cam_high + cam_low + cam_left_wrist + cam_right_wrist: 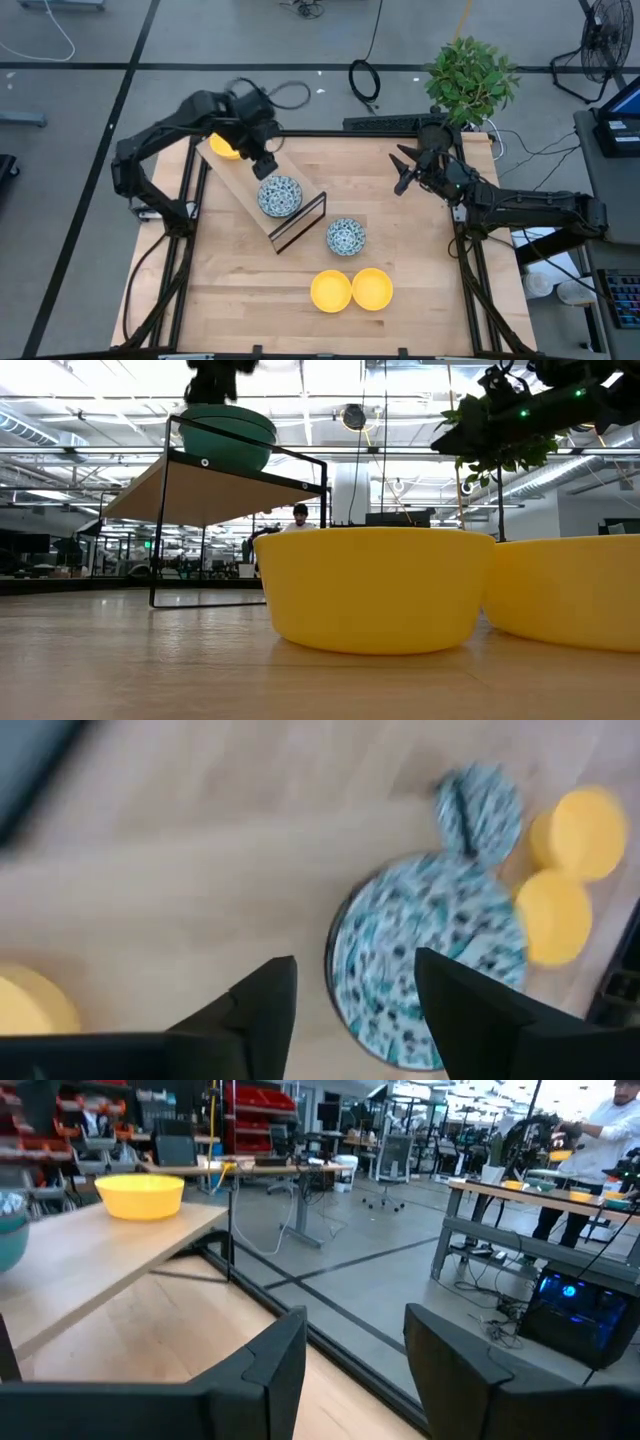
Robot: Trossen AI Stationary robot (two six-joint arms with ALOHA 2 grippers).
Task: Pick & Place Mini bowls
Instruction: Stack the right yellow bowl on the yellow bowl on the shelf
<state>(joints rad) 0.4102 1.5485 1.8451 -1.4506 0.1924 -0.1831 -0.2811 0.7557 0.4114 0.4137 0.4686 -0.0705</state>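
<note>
Pale wood table [250,300] fills the lower middle of the high view, with a raised wooden shelf [240,185] on a black wire frame slanting across its upper left part. On that shelf sit two mini bowls: a blue-patterned bowl [280,196] near the shelf's lower end and a yellow bowl [224,148] at its upper end, half covered by the left arm. The left gripper [265,166] hovers just above and to the upper left of the patterned bowl, its fingers part open and holding nothing; in the left wrist view that bowl [430,960] lies between and just beyond the two dark fingers [250,1010], mouth up, blurred. A second patterned bowl [346,237] stands on the table right of the shelf, and two more yellow bowls [351,290] sit side by side, touching, at lower centre. All the bowls are round and upright, so none has a long axis. In the low view the two yellow bowls loom large, the right one cut off by the frame edge. The right gripper [404,170] waits at upper right near the potted plant [470,80], well apart from every bowl, fingers apart and empty. Only five bowls can be made out.
</note>
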